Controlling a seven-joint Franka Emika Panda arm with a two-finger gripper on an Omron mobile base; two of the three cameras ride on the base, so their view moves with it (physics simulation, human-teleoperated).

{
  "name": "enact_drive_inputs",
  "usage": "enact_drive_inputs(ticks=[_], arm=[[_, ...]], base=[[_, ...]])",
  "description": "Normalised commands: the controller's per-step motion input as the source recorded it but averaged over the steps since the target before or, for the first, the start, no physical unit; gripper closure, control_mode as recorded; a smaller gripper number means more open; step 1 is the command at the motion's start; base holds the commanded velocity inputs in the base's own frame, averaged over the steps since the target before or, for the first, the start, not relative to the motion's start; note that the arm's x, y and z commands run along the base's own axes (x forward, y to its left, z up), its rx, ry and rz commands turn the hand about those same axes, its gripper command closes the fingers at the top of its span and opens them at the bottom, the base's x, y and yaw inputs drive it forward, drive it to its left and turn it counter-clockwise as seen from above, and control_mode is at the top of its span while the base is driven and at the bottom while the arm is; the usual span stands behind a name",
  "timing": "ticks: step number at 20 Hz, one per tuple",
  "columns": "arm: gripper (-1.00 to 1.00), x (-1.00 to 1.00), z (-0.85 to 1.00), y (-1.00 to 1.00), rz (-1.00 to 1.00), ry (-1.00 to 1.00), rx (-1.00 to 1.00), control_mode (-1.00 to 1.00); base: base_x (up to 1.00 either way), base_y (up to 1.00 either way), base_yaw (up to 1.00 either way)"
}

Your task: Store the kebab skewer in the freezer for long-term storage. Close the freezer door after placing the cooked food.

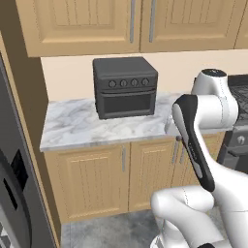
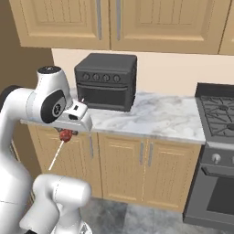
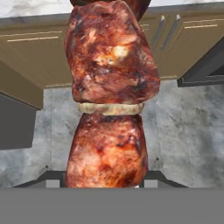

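We've got the tool (image 2: 67, 132) clenched on the small red-brown meat kebab skewer (image 2: 65, 135), held in the air in front of the beige cabinets, pale stick hanging down. Pick-up's done; carrying to the tall grey freezer (image 1: 12, 193) at left, placing and shutting are left, prob. Count: one skewer, two meat chunks, one black countertop oven (image 1: 125, 87) on the marble worktop (image 1: 77, 127).

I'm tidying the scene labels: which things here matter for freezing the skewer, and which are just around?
Job: skewer, clamped in the gripper; freezer at the left edge.

Around: oven, counter, stove, lower cabinets, upper cabinets.
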Motion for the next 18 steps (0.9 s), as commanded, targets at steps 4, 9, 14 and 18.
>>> enact_drive_inputs(ticks=[4, 9, 14, 18], arm=[[1.0, 0.0, 0.0, 0.0, 0.0, 0.0, 0.0, 1.0], [1.0, 0.0, 0.0, 0.0, 0.0, 0.0, 0.0, 1.0], [1.0, 0.0, 0.0, 0.0, 0.0, 0.0, 0.0, 1.0], [1.0, 0.0, 0.0, 0.0, 0.0, 0.0, 0.0, 1.0]], base=[[-0.67, 0.14, 0.02], [-0.75, 0.2, 0.07], [-0.6, 0.2, 0.12], [-0.72, 0.35, 0.12]])
